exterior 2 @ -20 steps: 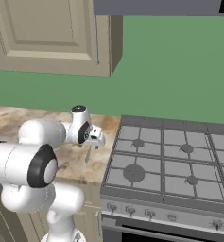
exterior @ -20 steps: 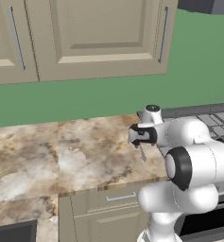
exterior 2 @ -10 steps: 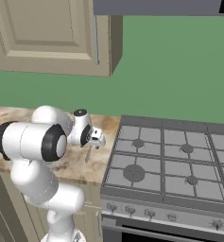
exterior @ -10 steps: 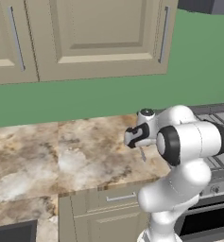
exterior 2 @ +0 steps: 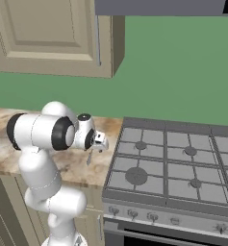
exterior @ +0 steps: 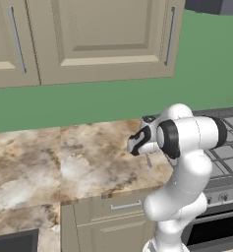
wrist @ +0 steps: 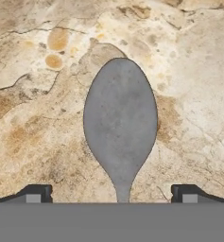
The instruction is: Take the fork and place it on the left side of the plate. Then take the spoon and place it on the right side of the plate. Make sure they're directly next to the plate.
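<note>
1. The gripper (wrist: 111,194) is spread wide, pinching nothing.
2. The spoon (wrist: 120,127) is laid flat on the marbled counter (wrist: 33,142), its neck between the fingertips (wrist: 38,193).

Tool (wrist: 111,194) low, jaws wide apart

Legible text: none.
Cabinet doors (exterior: 103,34): no labels or markings.
Stove (exterior 2: 178,168), knobs (exterior 2: 154,217): no readable symbols.
Spoon (wrist: 120,125): no brand stamp or marking.
</note>
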{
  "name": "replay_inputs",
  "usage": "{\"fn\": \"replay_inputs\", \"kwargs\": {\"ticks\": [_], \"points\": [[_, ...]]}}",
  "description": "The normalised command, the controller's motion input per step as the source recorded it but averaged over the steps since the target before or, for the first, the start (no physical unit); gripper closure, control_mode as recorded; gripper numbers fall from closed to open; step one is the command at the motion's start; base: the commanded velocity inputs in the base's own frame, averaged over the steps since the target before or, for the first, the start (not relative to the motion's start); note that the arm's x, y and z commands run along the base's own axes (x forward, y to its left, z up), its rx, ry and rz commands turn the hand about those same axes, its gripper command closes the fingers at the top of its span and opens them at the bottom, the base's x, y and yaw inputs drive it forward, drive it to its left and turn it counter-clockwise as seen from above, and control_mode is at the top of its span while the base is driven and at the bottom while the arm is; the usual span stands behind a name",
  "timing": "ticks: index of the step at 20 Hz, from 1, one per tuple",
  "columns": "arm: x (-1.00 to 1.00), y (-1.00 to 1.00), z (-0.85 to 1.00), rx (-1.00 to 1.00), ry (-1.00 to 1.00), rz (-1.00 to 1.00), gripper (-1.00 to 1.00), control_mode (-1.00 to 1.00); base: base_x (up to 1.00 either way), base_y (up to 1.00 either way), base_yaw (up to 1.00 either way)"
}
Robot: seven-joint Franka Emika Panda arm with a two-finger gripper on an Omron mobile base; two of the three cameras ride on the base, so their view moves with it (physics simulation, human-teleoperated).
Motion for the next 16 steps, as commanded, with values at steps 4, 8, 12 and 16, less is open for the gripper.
{"fn": "replay_inputs", "kwargs": {"ticks": [4, 8, 12, 16], "points": [[0.11, -0.01, -0.21, 0.00, 0.00, 0.00, -1.00, -1.00, 0.00, 0.00, 0.00], [0.00, 0.00, -0.25, 0.00, 0.02, 0.00, 1.00, -1.00, 0.00, 0.00, 0.00], [-0.03, 0.00, -0.25, 0.01, 0.11, 0.00, 1.00, -1.00, 0.00, 0.00, 0.00], [-0.09, 0.00, -0.10, 0.15, 0.07, 0.09, 1.00, -1.00, 0.00, 0.00, 0.00]]}}
